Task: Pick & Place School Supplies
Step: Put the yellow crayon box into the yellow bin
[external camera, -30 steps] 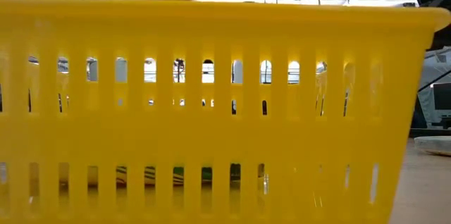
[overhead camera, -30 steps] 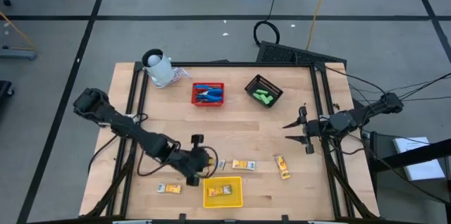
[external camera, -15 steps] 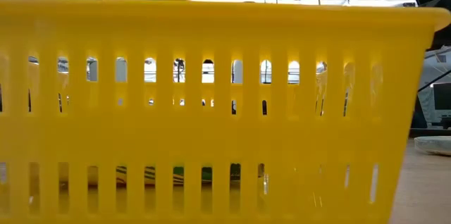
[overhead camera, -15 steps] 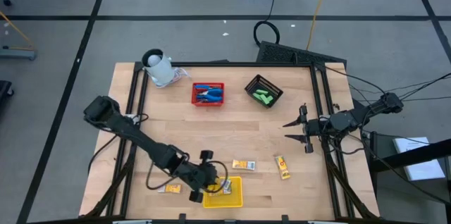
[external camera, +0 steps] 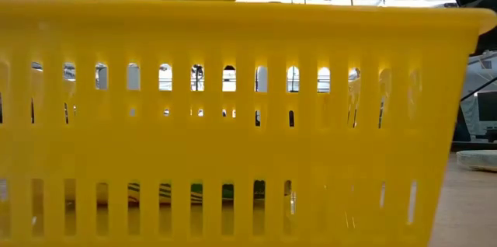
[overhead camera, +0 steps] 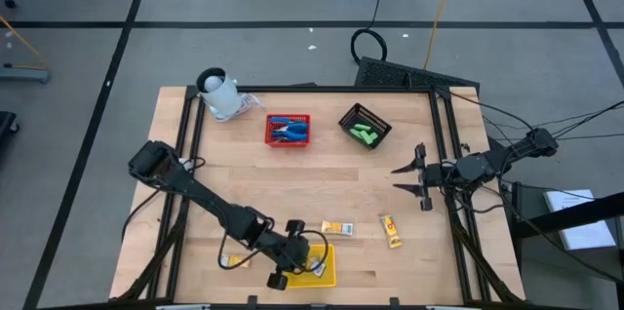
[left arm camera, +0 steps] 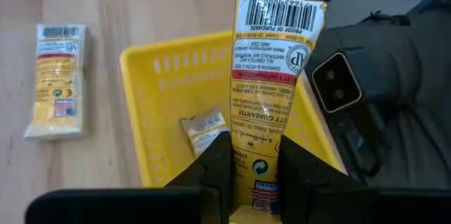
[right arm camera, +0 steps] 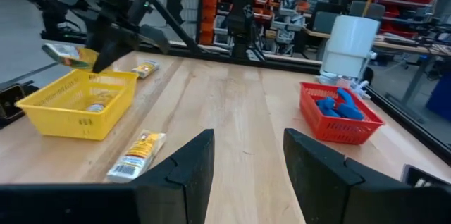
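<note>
My left gripper [left arm camera: 257, 171] hangs over the yellow basket [left arm camera: 151, 76] near the table's front edge and is shut on a yellow-orange packet [left arm camera: 271, 76]. One more packet [left arm camera: 203, 131] lies on the basket's floor. Another [left arm camera: 58, 79] lies flat on the table beside the basket. In the high view two packets [overhead camera: 336, 227] [overhead camera: 391, 231] lie on the table to the right of the basket [overhead camera: 327, 273]. My right gripper [overhead camera: 417, 179] waits open at the table's right side, with nothing between its fingers. My left gripper pinches the packet between its two fingers [left arm camera: 220, 164], across its width near one end [left arm camera: 259, 155]. The fingers slant down from the table's left. The packet's barcode end [left arm camera: 280, 14] sticks out past the fingertips, lifted clear above the basket.
A red basket [overhead camera: 288, 130] with blue tools and a black basket [overhead camera: 364, 127] with green blocks stand at the far side of the table. A white cylinder-shaped object [overhead camera: 221, 96] stands at the far left corner. Bare wood lies between the baskets and the packets.
My left gripper has carried the packet toward the table's near edge and a little to the right, sinking and tipping further down. It now hangs over the yellow basket and is still shut on the packet.
</note>
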